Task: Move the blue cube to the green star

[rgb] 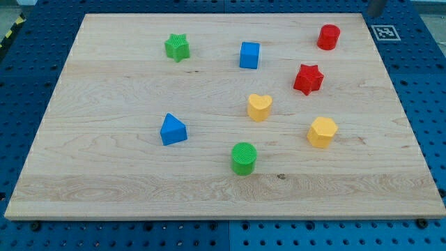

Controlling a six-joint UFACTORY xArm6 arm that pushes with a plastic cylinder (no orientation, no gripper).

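Note:
The blue cube (pixel 249 55) sits in the upper middle of the wooden board (pixel 104 174). The green star (pixel 177 47) lies to its left, near the view's top, with a gap of bare board between them. The lower end of a dark rod shows at the view's top right; my tip (pixel 375 14) is at the board's far right corner, well to the right of the blue cube and apart from every block.
A red cylinder (pixel 328 37) and a red star (pixel 308 79) lie right of the blue cube. A yellow heart (pixel 259 107), a yellow hexagon (pixel 322 132), a green cylinder (pixel 244 158) and a blue triangular block (pixel 173 130) lie lower down.

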